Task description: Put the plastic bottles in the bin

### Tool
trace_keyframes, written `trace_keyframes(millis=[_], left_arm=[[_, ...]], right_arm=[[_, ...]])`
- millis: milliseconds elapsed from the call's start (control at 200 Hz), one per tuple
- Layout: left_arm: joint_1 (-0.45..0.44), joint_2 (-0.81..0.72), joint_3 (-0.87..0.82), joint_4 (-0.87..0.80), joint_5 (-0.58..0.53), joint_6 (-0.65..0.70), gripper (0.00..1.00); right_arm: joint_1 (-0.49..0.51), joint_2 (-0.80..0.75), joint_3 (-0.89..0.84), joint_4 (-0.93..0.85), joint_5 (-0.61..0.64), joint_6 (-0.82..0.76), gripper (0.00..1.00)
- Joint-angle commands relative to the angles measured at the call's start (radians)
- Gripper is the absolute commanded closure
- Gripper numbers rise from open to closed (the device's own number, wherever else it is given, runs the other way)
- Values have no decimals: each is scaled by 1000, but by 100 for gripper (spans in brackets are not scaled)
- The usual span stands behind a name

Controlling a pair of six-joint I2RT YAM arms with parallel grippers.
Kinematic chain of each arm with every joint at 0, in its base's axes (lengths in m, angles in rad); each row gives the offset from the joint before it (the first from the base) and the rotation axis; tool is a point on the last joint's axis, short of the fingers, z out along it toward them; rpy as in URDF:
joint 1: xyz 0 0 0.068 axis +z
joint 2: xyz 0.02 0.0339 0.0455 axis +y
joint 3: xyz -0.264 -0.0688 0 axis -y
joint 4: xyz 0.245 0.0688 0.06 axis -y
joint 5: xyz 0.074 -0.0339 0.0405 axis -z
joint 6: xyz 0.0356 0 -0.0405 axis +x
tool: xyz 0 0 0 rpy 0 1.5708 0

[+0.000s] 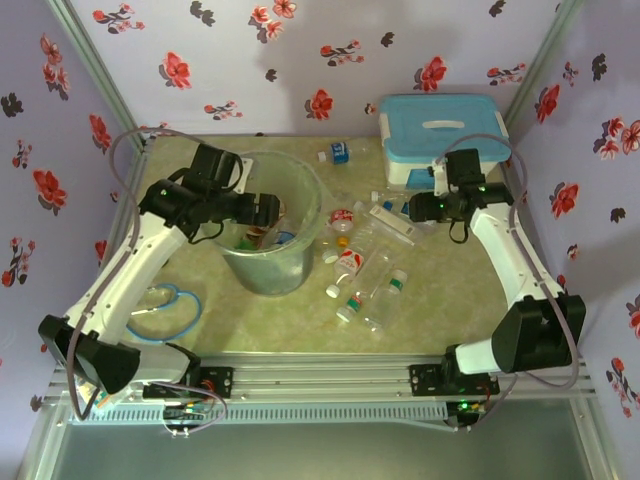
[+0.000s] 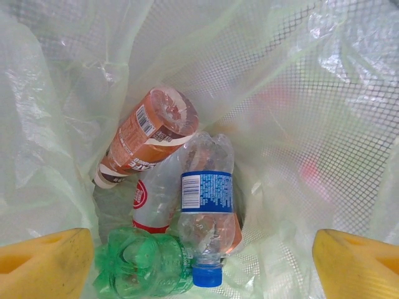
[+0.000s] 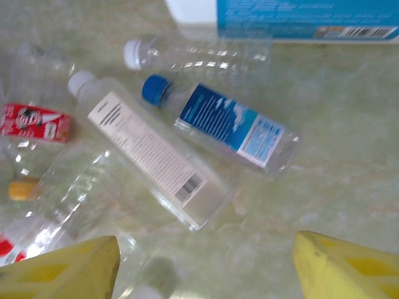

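Note:
My left gripper (image 1: pixel 268 210) hangs open over the bin (image 1: pixel 270 272), a grey mesh bucket lined with a clear bag. Its yellow fingers (image 2: pixel 47 265) stand wide with nothing held. Down in the bin lie a brown-labelled bottle (image 2: pixel 146 134), a blue-labelled one with a blue cap (image 2: pixel 206 212), a red-labelled one (image 2: pixel 146 202) and a green one (image 2: pixel 140 265). My right gripper (image 3: pixel 206 249) is open above the table. Just beyond it lie a white-labelled bottle (image 3: pixel 149 156) and a blue-labelled, blue-capped bottle (image 3: pixel 230 128). More plastic bottles (image 1: pixel 365 270) are scattered right of the bin.
A white box with a light-blue lid (image 1: pixel 440 135) stands at the back right, close behind the right gripper. A small blue-labelled bottle (image 1: pixel 338 152) lies behind the bin. A blue cable loop (image 1: pixel 170 305) rests on the table at the left. Flowered walls enclose the table.

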Motion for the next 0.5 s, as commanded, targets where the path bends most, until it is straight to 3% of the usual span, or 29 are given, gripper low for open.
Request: trace_keyframes(millis=[0, 170, 350, 495], left_arm=[[-4, -42, 37, 6, 4, -35, 9], [-14, -95, 27, 33, 3, -57, 8], [-25, -158, -21, 144, -21, -107, 8], [-35, -210, -49, 190, -22, -129, 7]], right_arm=[[57, 15, 53, -211, 36, 123, 26], [70, -152, -171, -181, -8, 404, 25], [71, -332, -500, 143, -219, 712, 36], [71, -372, -613, 241, -223, 772, 39]])
